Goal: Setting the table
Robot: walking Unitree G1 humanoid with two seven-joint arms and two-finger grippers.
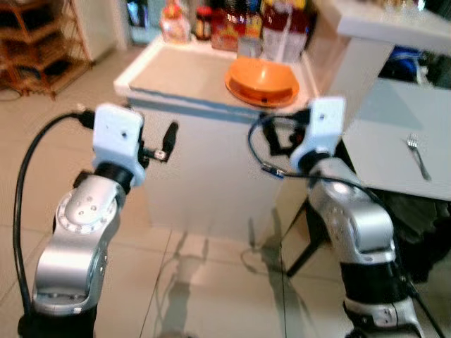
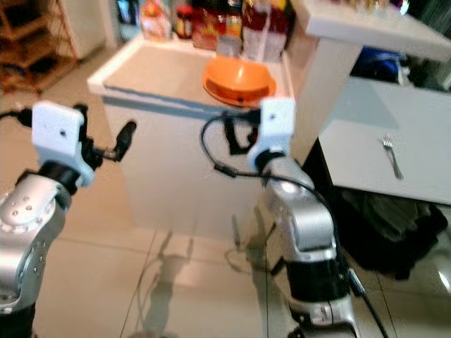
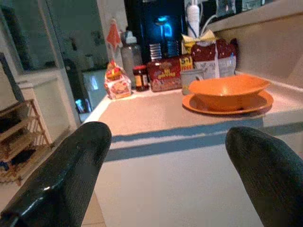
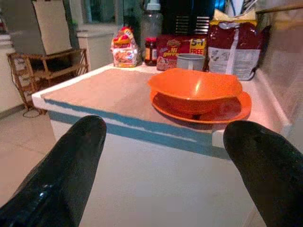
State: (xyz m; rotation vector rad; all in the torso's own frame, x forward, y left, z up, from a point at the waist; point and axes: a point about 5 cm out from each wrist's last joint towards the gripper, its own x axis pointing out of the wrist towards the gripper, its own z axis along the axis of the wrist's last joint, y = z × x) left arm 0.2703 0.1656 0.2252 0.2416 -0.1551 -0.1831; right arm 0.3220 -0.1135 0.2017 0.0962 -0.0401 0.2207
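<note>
Both the left gripper (image 3: 165, 175) and right gripper (image 4: 163, 165) are held wide and empty before the white blue-striped cabinet (image 1: 204, 179). The round orange bowl (image 4: 195, 88) on its orange plate (image 4: 232, 109) is seen near the right front corner. If approached low, the edge could be struck. Food packets (image 4: 180, 46) are lined along the back edge.

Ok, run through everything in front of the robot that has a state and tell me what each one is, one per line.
Left claw: open, empty, short of the counter.
Right claw: open, empty, facing the dishes.
Orange bowl: upright, sitting in the orange plate.
Orange plate: flat on the counter, near its front edge.
Fork: lying flat on the grey table.
Jar: upright, lid on.
Grey cup: upright behind the bowl.
</note>
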